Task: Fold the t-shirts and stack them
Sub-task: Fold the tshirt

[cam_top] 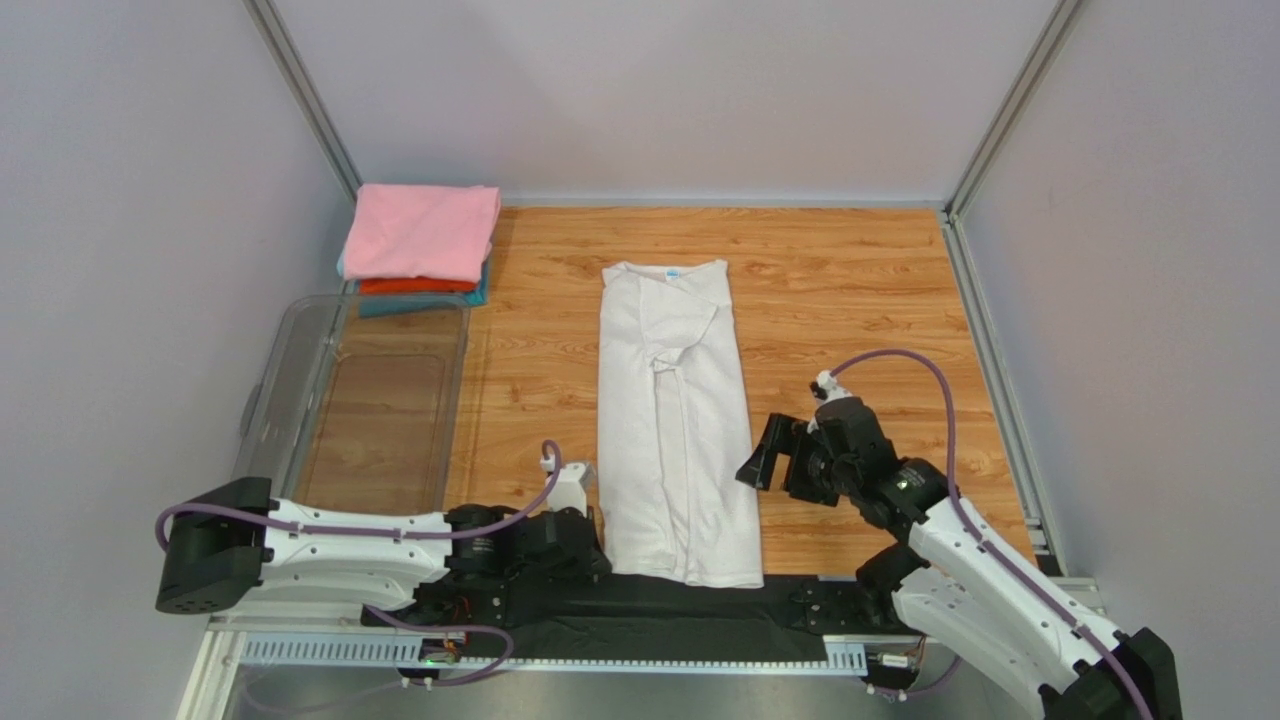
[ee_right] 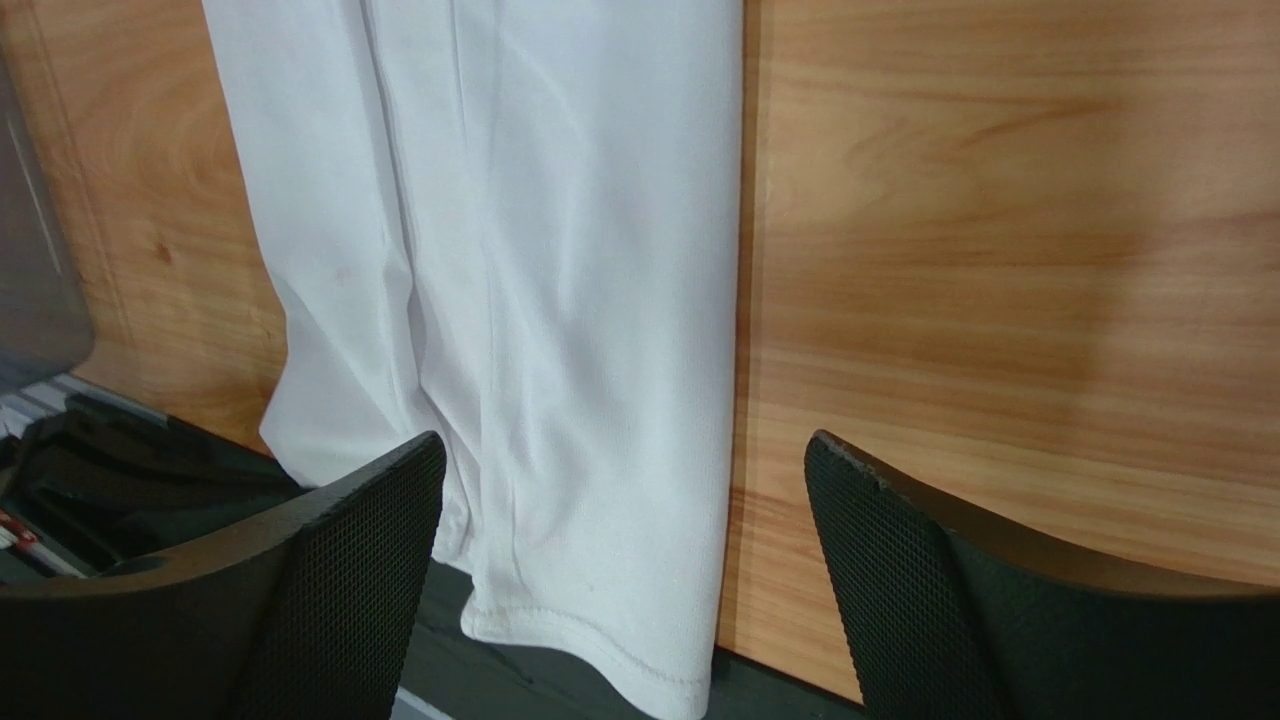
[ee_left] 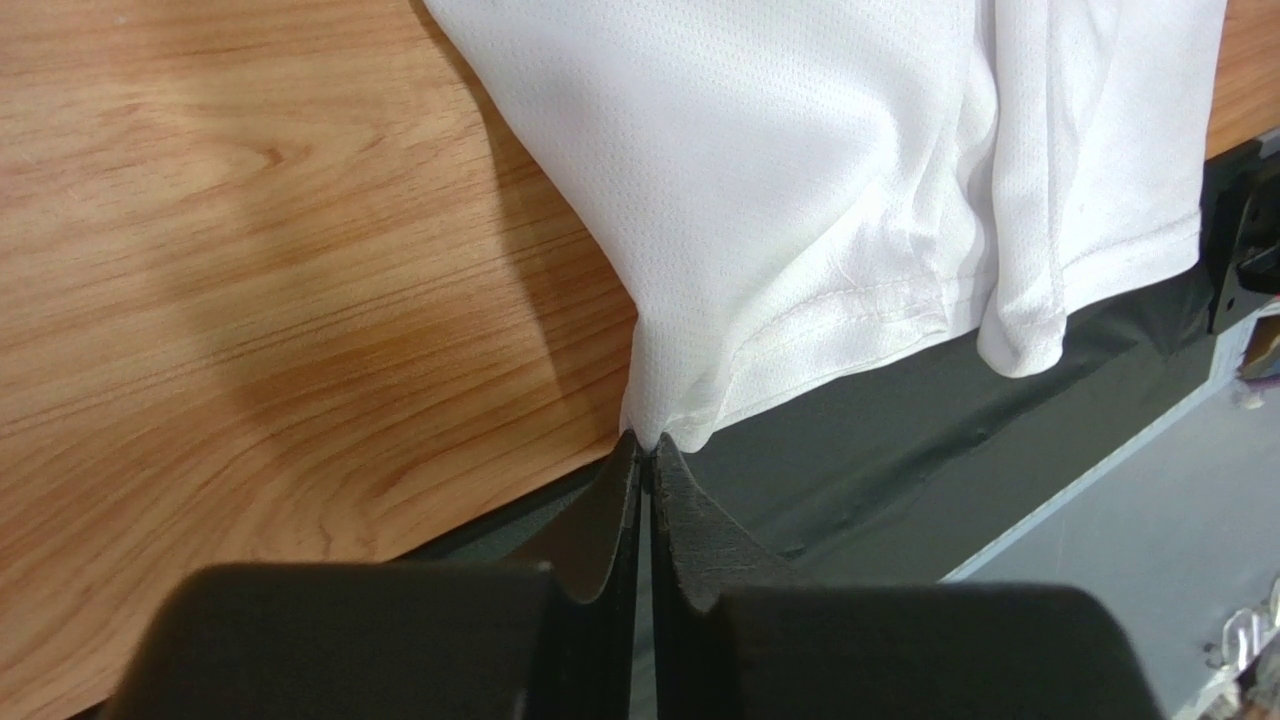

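From above, the white t-shirt (cam_top: 672,420) lies on the wooden surface (cam_top: 857,300) as a long narrow strip. Its collar and light-blue label are at the far end, and its hem reaches the black strip (cam_top: 676,608) along the near edge. Far-left of the white t-shirt is a stack of folded shirts: a pink tee (cam_top: 421,230) on top, an orange-red tee (cam_top: 418,285) under it and a teal tee (cam_top: 394,305) at the bottom. A clear plastic bin (cam_top: 286,390) sits to the left of the white t-shirt, just on the near side of that stack. The left hand (cam_top: 594,543) is at the shirt's near-left hem corner. The right hand (cam_top: 759,455) is just beside the shirt's right edge, near its lower half.

In the left wrist view, the left hand (ee_left: 649,450) has its fingers pressed together, clamped on the very corner of the white t-shirt (ee_left: 842,180) hem. The cloth is drawn into a small peak at the fingertips, right at the line where the wood meets the black strip (ee_left: 932,435).

In the right wrist view, the right hand (ee_right: 624,450) has its fingers wide apart and grips nothing. They straddle the right edge of the white t-shirt (ee_right: 571,225) close to its hem, one finger over cloth and the other over bare surface (ee_right: 1022,225). They do not touch the fabric.
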`<state>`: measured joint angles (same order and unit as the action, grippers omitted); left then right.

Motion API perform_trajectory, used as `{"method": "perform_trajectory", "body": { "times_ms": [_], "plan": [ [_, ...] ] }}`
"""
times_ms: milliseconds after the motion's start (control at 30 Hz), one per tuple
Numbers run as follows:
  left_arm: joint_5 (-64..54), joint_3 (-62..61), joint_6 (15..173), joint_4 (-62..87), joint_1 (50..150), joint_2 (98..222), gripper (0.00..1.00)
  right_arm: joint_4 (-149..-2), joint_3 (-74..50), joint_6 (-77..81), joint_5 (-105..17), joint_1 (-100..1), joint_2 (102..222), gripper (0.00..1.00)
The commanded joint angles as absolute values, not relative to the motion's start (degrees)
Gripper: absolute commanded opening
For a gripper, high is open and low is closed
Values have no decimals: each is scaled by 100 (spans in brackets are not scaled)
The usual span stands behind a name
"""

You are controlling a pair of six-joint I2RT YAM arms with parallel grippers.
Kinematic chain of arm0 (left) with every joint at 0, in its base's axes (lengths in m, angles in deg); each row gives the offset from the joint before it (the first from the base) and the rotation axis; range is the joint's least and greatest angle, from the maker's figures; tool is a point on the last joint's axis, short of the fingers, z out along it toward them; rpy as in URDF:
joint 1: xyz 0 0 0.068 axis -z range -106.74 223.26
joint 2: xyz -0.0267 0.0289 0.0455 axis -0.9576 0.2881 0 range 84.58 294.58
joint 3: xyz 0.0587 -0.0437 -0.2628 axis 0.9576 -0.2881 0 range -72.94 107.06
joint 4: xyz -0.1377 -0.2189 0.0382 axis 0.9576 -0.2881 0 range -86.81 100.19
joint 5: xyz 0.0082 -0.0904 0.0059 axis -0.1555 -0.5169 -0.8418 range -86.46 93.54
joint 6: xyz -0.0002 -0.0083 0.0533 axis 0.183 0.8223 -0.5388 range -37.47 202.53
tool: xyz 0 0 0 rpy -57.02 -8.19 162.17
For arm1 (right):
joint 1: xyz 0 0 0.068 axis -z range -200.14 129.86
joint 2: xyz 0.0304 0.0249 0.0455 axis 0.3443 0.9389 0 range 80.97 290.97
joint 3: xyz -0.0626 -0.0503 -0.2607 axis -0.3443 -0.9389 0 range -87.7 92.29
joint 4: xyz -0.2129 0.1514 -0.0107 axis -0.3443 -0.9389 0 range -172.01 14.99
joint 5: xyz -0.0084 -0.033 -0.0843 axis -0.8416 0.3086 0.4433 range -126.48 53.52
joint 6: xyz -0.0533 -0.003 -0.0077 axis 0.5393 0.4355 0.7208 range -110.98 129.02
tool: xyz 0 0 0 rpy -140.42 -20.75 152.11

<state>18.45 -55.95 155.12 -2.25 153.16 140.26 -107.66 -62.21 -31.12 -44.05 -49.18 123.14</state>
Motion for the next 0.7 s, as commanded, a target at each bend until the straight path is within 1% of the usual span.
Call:
{"method": "perform_trajectory", "body": {
  "times_ms": [0,33,233,467,567,600,667],
  "plan": [
    [1839,-5466,15416,-123,15333,13995,4,-11087,-6204,-3325,-4220,-5581,12210,90],
    [1804,-5449,15433,-176,15341,13943,0,-11244,-6178,-3378,-4045,-5748,12193,90],
    [1602,-5501,15512,-369,15341,13627,0,-12017,-6055,-3966,-3684,-7346,12184,90],
    [1373,-5572,15618,-325,15341,13468,0,-12125,-6177,-4722,-3657,-8560,12315,89],
    [1277,-5572,15644,-317,15341,13459,0,-11976,-6326,-4995,-3692,-8868,12552,87],
    [1259,-5580,15653,-308,15341,13450,0,-11914,-6353,-5056,-3735,-8922,12683,81],
    [1233,-5598,15706,-343,15341,13433,0,-11782,-6423,-5171,-3745,-9097,12781,78]
  ]
}}
